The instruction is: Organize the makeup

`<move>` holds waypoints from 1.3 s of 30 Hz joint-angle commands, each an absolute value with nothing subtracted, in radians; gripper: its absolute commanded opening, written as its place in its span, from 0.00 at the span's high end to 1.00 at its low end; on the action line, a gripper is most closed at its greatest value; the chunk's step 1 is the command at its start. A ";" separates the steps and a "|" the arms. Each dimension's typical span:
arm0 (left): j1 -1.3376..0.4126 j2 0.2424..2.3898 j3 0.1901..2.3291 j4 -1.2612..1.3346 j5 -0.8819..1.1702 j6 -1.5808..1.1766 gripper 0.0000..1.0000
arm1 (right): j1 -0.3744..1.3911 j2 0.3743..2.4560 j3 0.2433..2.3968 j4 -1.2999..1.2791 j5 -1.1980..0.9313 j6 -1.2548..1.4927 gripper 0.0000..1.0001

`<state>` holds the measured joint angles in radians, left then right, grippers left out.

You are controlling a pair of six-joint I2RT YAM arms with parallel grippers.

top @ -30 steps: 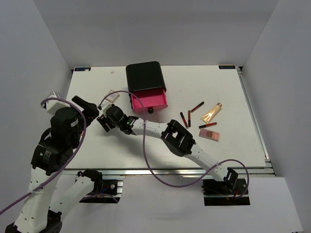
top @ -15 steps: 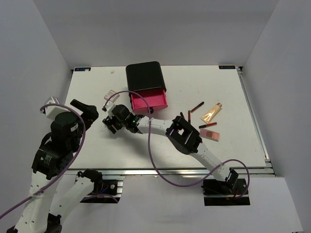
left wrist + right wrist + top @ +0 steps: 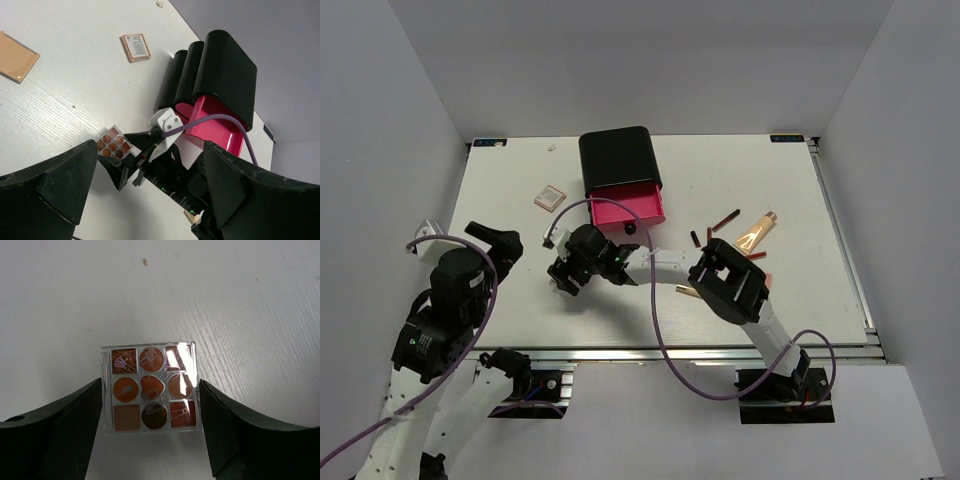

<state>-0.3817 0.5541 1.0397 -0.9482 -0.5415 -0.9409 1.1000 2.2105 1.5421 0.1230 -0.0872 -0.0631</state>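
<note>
A clear square palette (image 3: 150, 388) with nine brown and copper pans sits between my right gripper's (image 3: 150, 392) fingers, both side edges touching them. The left wrist view shows the same palette (image 3: 114, 146) at the tips of the right gripper (image 3: 125, 160). From above, the right gripper (image 3: 563, 280) is left of centre and covers it. My left gripper (image 3: 145, 200) hangs open and empty; from above the left gripper (image 3: 498, 243) is at the left. A square compact (image 3: 549, 197) lies left of the box. Dark-red lip sticks (image 3: 725, 220) and a peach tube (image 3: 756, 232) lie at the right.
The black box (image 3: 616, 157) stands at the back centre with its pink drawer (image 3: 628, 208) pulled out. A tan square compact (image 3: 17, 62) lies far left in the left wrist view. The right arm stretches across the table's middle, over some items on the right.
The right gripper has moved nearer and to the right, away from the compact by the box, and its jaws have narrowed a little. The left arm has drawn back and down.
</note>
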 commanded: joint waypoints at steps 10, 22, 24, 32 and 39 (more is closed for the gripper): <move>-0.377 0.492 0.997 -0.951 -0.554 -1.002 0.05 | 1.114 1.985 1.453 0.227 -0.186 -0.075 0.96; -0.377 0.508 0.947 -0.853 -0.543 -0.989 0.05 | 1.057 1.664 1.368 0.261 -0.103 -0.123 0.98; -0.377 0.514 0.942 -0.839 -0.546 -0.992 0.05 | 1.014 1.669 1.408 0.235 -0.026 -0.111 1.00; -0.377 0.564 0.920 -0.813 -0.555 -1.015 0.06 | 0.819 1.770 1.566 0.034 0.192 0.058 1.00; -0.377 0.592 0.910 -0.772 -0.548 -1.019 0.06 | 0.793 1.795 1.602 -0.100 0.268 0.192 1.00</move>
